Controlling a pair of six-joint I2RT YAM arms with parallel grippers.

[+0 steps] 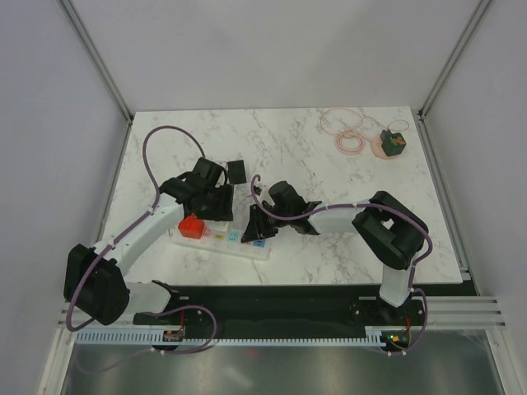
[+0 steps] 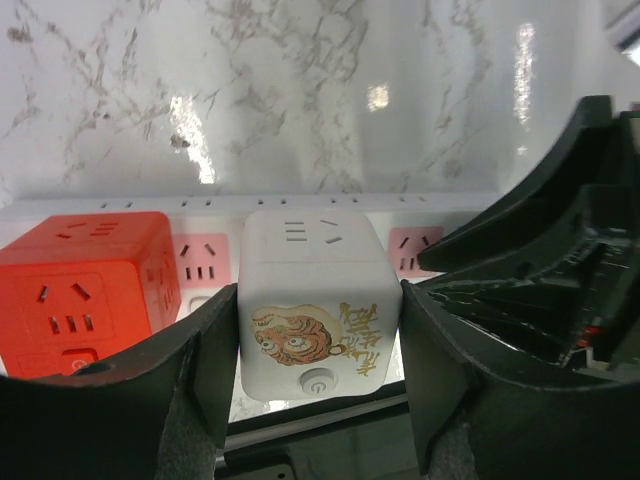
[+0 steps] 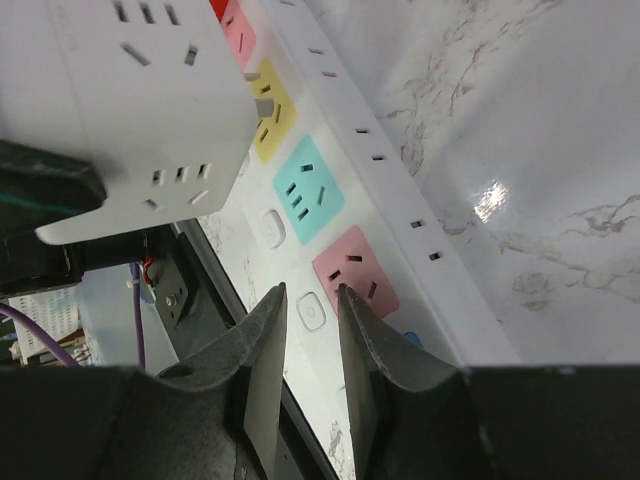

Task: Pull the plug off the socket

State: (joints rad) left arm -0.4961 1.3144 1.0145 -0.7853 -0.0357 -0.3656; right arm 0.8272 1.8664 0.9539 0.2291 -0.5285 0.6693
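Pulling white cube plug off power strip
Left claw clamps it, prongs seem fully out; right claw slightly open, empty.

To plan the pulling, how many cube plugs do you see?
2: a red plug on the power strip, and a white plug beside it, inside the left gripper.

Clock centred on the power strip, top view. White cube plug: red cube adapter is crowding it just at 9 o'clock; left gripper is filling both its flanks. Right gripper is blocking the strip at 3 o'clock. Marble tabletop is lying open toward 1; small black object is sitting near at 12, pink cable coil well apart at 2.
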